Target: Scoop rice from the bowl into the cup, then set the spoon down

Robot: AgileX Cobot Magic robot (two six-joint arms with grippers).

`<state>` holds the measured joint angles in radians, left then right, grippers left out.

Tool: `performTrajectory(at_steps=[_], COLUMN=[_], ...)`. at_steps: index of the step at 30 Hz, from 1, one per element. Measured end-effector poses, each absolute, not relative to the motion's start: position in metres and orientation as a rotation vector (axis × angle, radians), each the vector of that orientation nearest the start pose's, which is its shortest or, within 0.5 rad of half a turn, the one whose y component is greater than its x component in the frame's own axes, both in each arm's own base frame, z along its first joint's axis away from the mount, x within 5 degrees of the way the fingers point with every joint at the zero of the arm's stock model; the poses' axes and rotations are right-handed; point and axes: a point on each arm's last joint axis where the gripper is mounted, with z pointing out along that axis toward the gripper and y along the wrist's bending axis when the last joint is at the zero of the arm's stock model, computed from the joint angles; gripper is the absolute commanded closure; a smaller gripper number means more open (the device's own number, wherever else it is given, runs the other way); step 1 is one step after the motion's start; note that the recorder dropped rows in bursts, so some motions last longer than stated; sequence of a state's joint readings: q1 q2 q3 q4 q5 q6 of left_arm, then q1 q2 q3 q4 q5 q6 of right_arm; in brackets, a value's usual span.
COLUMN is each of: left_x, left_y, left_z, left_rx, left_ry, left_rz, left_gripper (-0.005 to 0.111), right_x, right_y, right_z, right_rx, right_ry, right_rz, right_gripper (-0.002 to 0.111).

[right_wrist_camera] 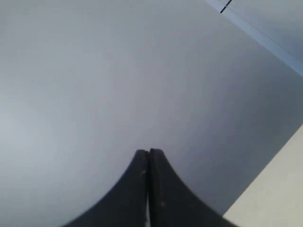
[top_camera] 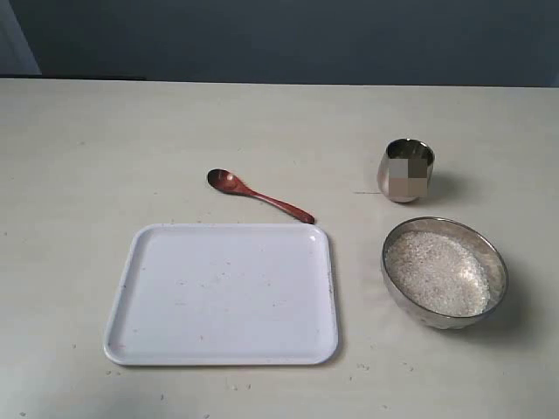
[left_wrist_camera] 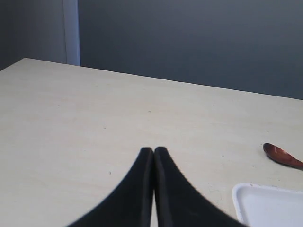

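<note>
Left gripper [left_wrist_camera: 154, 158] has its two black fingers pressed together tip to tip with nothing between them, and it hangs above the bare table [left_wrist_camera: 94, 118], pointed toward a dark wall [left_wrist_camera: 189, 42]. Off to one side in its wrist view lie the head of the spoon [left_wrist_camera: 282, 156] and a corner of the white tray [left_wrist_camera: 265, 208], both apart from the fingers. Right gripper [right_wrist_camera: 148, 158] is likewise closed and empty; it faces a grey wall, with only a sliver of table at the corner of its view

In the exterior view the dark reddish-brown spoon [top_camera: 258, 195] lies flat on the table just behind the tray's far edge. Its oval head is to the left and its handle runs down to the right, ending right by the tray's far right corner; whether it touches the rim I cannot tell. The tray [top_camera: 227, 297] lies flat with a few stray specks on it. Just right of the tray sits the wide metal bowl [top_camera: 498, 262], holding a bed of white rice [top_camera: 437, 272]. The small metal cup [top_camera: 406, 170] stands upright behind the bowl, near it but apart, and well to the right of the spoon; its inside cannot be made out
</note>
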<state>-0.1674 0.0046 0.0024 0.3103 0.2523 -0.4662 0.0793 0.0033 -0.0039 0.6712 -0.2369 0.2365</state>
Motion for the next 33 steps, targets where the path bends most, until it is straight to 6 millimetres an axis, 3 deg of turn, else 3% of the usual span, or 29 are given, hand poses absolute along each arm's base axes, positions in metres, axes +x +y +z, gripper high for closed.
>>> performTrajectory(at_steps=[6, 8, 11, 15, 19, 22, 26, 30, 33], left_x=[0.056, 0.056, 0.056, 0.056, 0.056, 0.056, 0.056, 0.056, 0.056], left_y=[-0.002, -0.002, -0.002, -0.002, -0.002, -0.002, -0.002, -0.002, -0.002], left_z=[0.190, 0.190, 0.190, 0.190, 0.190, 0.190, 0.190, 0.190, 0.190], left_rx=[-0.054, -0.054, -0.054, -0.054, -0.054, -0.054, -0.054, -0.054, -0.054], left_ry=[1.733, 1.733, 1.733, 1.733, 1.733, 1.733, 1.733, 1.733, 1.733], left_rz=[-0.179, -0.179, -0.179, -0.179, -0.179, -0.179, -0.179, -0.179, -0.179], left_gripper=[0.106, 0.106, 0.106, 0.106, 0.106, 0.106, 0.106, 0.106, 0.106], right_x=[0.054, 0.052, 0.041, 0.041, 0.073, 0.115, 0.167, 0.222, 0.251], right_y=[-0.004, -0.001, 0.001, 0.004, 0.005, 0.010, 0.026, 0.048, 0.070], right_z=[0.228, 0.241, 0.283, 0.360, 0.416, 0.444, 0.446, 0.419, 0.392], right_rx=[0.578, 0.498, 0.326, 0.133, 0.014, -0.079, -0.219, -0.390, -0.525], right_ry=[1.249, 1.264, 1.202, 1.243, 1.439, 1.620, 1.869, 2.074, 2.155], right_rz=[0.701, 0.663, 0.544, 0.330, 0.136, 0.068, 0.142, 0.300, 0.383], right_gripper=[0.108, 0.108, 0.108, 0.108, 0.108, 0.108, 0.100, 0.083, 0.073])
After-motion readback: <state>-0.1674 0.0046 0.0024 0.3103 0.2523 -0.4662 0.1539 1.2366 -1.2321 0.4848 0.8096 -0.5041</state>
